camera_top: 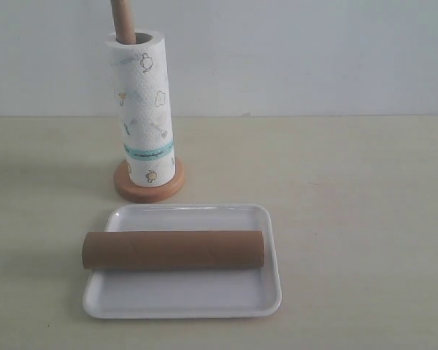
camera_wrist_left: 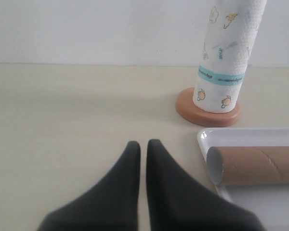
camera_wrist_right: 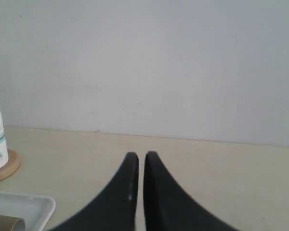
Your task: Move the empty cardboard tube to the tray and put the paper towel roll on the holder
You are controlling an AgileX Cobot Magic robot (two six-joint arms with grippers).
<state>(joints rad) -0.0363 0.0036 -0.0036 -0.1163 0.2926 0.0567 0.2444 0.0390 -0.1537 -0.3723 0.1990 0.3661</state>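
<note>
Brown cardboard tube (camera_top: pixel 174 250) lies across the tray (camera_top: pixel 182 293), paper towel roll (camera_top: pixel 144 109) on the holder (camera_top: pixel 150 193); judging it done, I hold left tool (camera_wrist_left: pixel 143 144) and right tool (camera_wrist_right: pixel 141 156) closed, empty, clear.

Left pincer (camera_wrist_left: pixel 143 144): matte black, curved, tapering to point (right pincer (camera_wrist_right: pixel 140 155) identical).

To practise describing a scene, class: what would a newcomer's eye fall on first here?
The tall printed paper towel roll, standing upright on the wooden holder toward the back of the table. Next, the brown cardboard tube, lying crosswise in the white tray just in front of it.
</note>
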